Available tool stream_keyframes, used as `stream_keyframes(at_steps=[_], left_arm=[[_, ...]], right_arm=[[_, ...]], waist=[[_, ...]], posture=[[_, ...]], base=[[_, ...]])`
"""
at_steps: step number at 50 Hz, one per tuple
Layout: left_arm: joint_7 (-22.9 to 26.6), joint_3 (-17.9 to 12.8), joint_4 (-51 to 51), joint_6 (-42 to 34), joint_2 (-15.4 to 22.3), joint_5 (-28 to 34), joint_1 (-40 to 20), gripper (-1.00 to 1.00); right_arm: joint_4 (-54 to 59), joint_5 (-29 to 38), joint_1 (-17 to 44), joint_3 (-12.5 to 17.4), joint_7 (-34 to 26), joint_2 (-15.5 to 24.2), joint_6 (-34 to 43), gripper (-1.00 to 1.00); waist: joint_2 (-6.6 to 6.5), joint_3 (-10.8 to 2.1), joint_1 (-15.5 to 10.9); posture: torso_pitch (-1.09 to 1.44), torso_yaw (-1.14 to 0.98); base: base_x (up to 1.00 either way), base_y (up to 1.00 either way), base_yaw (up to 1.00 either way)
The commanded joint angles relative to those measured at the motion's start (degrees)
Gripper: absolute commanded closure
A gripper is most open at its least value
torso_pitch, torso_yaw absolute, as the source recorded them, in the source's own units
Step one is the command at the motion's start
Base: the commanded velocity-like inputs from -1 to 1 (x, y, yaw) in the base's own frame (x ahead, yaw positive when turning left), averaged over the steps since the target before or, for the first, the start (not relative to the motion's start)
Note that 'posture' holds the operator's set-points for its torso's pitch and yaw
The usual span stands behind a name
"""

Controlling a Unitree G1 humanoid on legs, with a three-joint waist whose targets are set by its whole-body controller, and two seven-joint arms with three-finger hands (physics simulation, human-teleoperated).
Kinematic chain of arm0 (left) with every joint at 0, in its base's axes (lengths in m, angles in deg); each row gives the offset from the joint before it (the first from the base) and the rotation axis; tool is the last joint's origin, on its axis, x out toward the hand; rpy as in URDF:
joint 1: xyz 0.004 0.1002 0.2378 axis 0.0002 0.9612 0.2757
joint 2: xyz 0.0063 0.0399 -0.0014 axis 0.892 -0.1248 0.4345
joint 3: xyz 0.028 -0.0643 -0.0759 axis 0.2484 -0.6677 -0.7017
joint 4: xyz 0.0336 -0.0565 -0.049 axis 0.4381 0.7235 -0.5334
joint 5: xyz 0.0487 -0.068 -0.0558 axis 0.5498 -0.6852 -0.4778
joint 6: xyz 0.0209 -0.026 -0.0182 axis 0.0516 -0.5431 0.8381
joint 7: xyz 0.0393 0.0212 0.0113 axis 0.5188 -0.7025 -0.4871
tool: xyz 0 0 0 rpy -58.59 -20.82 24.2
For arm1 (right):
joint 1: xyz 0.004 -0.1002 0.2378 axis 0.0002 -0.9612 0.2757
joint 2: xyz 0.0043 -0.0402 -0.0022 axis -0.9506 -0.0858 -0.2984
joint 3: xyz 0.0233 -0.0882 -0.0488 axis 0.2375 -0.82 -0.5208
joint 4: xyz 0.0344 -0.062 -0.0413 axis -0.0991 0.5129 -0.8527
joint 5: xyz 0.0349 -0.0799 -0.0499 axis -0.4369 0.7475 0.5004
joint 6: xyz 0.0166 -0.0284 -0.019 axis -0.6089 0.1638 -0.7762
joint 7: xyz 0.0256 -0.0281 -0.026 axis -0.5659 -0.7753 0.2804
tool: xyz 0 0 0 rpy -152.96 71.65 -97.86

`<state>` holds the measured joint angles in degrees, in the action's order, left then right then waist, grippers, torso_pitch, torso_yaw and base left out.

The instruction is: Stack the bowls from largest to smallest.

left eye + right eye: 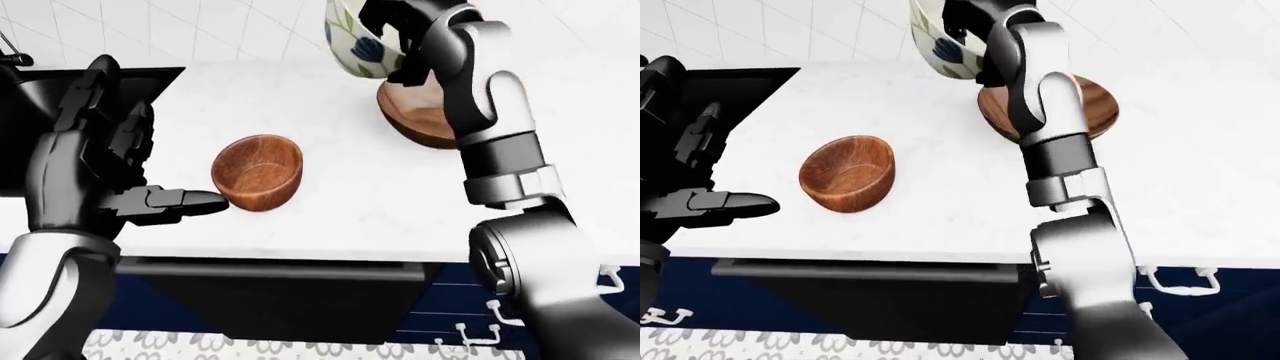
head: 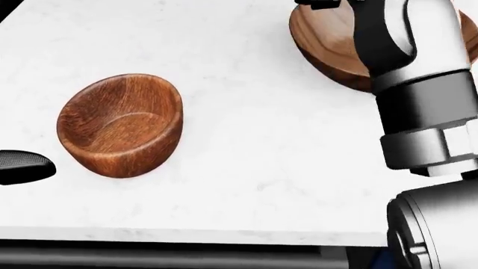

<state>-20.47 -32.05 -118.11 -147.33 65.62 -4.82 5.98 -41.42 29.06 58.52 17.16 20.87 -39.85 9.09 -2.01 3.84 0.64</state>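
A small wooden bowl (image 1: 258, 171) stands upright on the white counter (image 1: 350, 217); it also shows in the head view (image 2: 123, 123). A larger, shallow wooden bowl (image 1: 1098, 101) sits on the counter to the upper right, partly hidden by my right arm (image 1: 500, 142). My right hand (image 1: 400, 37) is shut on a white bowl with a blue flower pattern (image 1: 352, 45) and holds it tilted in the air, just above and left of the large wooden bowl. My left hand (image 1: 160, 161) is open and empty, left of the small bowl, with one fingertip (image 1: 215, 201) close to its side.
A black flat appliance surface (image 1: 40, 120) lies on the counter at the left, under my left hand. The counter's near edge runs across the bottom, with a dark cabinet front (image 1: 280, 292) below it. A white tiled wall (image 1: 240, 30) stands behind the counter.
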Motion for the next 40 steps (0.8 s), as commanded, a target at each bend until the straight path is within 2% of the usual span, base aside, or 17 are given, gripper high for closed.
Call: stream_keyframes(at_steps=[1,9,18,31,40], left_arm=[[-0.24,-0.86,-0.98,1.78,0.81,-0.33,-0.94,-1.00],[-1.39,-2.04,-1.01,1.52,1.88,-2.54,-0.99,-1.00],[-3.62,-2.35,-0.87,1.63,3.49,-5.31,-1.30,-1.00],[-4.05,-2.53,-0.54,2.57,4.43,-6.22,-0.82,-1.00],[-4.98,-3.69,-0.77,2.64,5.18,-8.06,-0.32,-1.00]], right_arm=[[-5.70,-0.34,1.10,1.32,-3.68,1.49,0.13,1.00],[-11.46,0.14,-2.51,3.65,-10.63,7.71,-0.87,1.00],[-16.22,1.78,-6.64,5.34,-16.70,12.35,-2.17,1.00],[-9.97,5.58,-7.29,5.50,-12.44,15.73,-5.58,1.00],[-5.24,9.47,-8.03,5.12,-8.22,15.15,-6.54,1.00]], waist=[[-0.18,-1.84,0.00],[-0.11,-1.59,0.16],[-0.02,-1.32,0.28],[-0.07,-1.40,0.40],[-0.17,-1.48,0.46]], posture=[[0.00,0.00],[0.00,0.00],[0.00,0.00],[0.00,0.00],[0.00,0.00]], base=[[0.00,0.00,0.00],[0.00,0.00,0.00],[0.00,0.00,0.00],[0.00,0.00,0.00],[0.00,0.00,0.00]])
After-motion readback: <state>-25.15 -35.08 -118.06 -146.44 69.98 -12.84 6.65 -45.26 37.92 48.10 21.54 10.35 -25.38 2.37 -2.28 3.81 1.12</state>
